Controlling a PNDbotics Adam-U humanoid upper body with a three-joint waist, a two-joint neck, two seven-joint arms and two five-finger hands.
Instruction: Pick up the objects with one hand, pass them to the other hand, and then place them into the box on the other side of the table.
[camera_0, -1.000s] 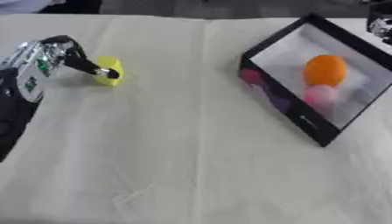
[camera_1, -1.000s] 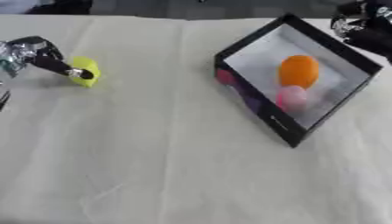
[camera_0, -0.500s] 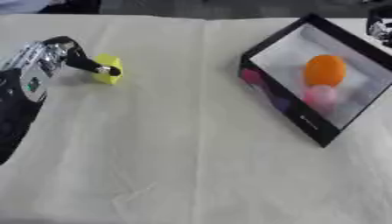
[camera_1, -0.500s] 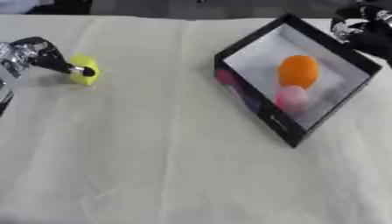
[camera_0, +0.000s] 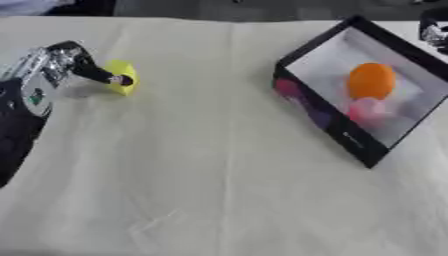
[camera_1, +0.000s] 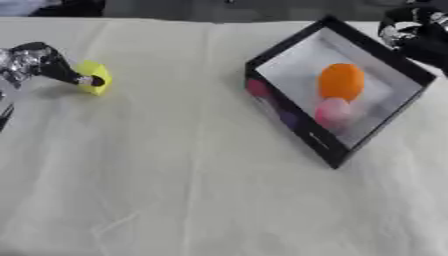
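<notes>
1. The small yellow block-shaped object (camera_0: 122, 76) lies on the cream tablecloth (camera_0: 219, 165) at the far left, well apart from the black-rimmed box with a white floor (camera_0: 325, 122) on the far right. Judging by the task, it sits on the left so that the left hand must lift it and hand it across before it can reach the box.

2. The left hand (camera_0: 63, 65), silver and black, comes in from the left edge. A dark fingertip (camera_0: 115, 79) reaches out to the right and touches the yellow object's near-left face. I cannot tell whether a second finger or the thumb sits on the other side, so whether this is a pinch or only a touch is unclear. The object appears to rest on the cloth, not lifted.

3. The right hand (camera_1: 409, 31) shows only as a dark and silver mass at the far right corner, just beyond the box's far wall. Its finger posture cannot be made out. It seems parked there to wait for the handover.

4. The box stands askew to the table edge. It holds an orange ball (camera_0: 371, 81) and, just nearer, a pale pink rounded object (camera_0: 367, 109), touching or almost so. These look like items already delivered.
</notes>
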